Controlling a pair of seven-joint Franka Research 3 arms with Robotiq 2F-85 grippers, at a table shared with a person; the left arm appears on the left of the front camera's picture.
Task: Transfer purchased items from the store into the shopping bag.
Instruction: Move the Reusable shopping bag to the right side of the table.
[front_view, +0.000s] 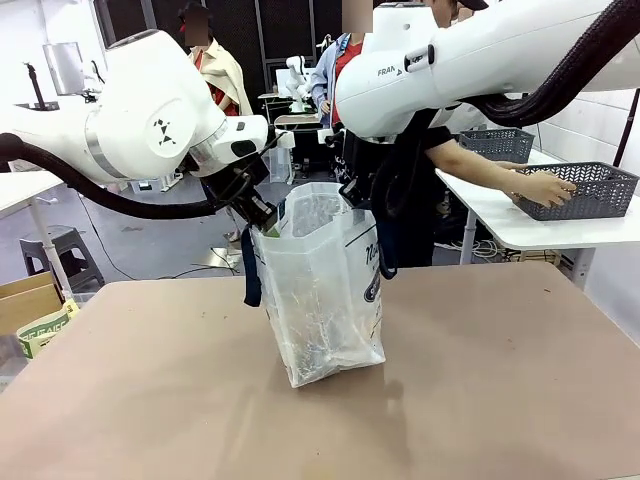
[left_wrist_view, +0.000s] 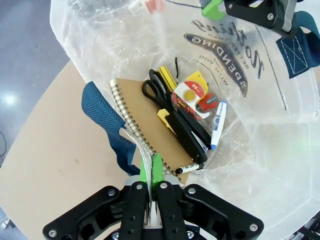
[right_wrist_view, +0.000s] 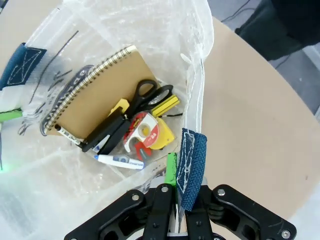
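The table (front_view: 500, 400) carries the shopping bag (front_view: 325, 290), upright at its middle; both claws are clamped on the rim, left gripper (left_wrist_view: 151, 172) and right gripper (right_wrist_view: 176, 172), spreading it. The purchased items lie inside: notebook (left_wrist_view: 135, 110), scissors (left_wrist_view: 167, 105), tape (left_wrist_view: 189, 92), marker (left_wrist_view: 218, 120); loading looks largely done.

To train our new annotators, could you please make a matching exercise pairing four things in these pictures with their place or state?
Things:
1 notebook
2 scissors
3 grey basket
4 left gripper

States:
a) shut on the rim of the shopping bag
b) touched by a person's hand, on the white table
c) black-handled, lying on a brown cover
d) spiral-bound, inside the bag

Pairs: 1-d; 2-c; 3-b; 4-a
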